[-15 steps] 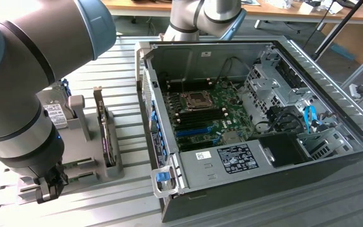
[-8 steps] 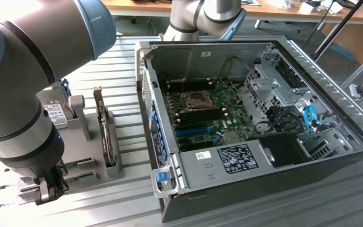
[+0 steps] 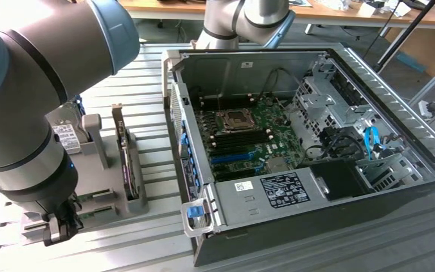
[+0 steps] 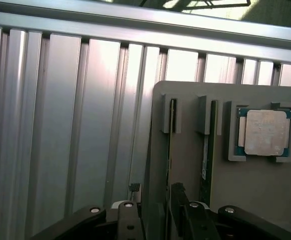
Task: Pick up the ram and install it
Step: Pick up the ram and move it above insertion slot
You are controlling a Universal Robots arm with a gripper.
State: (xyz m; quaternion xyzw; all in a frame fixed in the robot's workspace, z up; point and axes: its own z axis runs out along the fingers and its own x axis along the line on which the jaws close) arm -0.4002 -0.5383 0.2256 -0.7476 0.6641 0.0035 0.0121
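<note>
At the exterior view's left, poised low over the gray holder (image 3: 111, 207) on the bench (image 3: 369, 249), with jaws about half open and gripping nothing. Apparently straddling the near end of one ram (image 4: 171, 150), upright on edge in its slot; just beside it, a second stick (image 4: 210, 140), then a processor chip (image 4: 264, 132). Farther right, an open computer case (image 3: 369, 102), motherboard (image 3: 255, 133) slots seemingly unfilled. Nothing lifted yet; pickup and seating both left to do, by the look of it.

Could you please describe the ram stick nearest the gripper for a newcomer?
Find the grey holder on the ribbed metal table. Two thin sticks stand edge-on in its slots; the ram is the one farther from the square processor chip.
</note>
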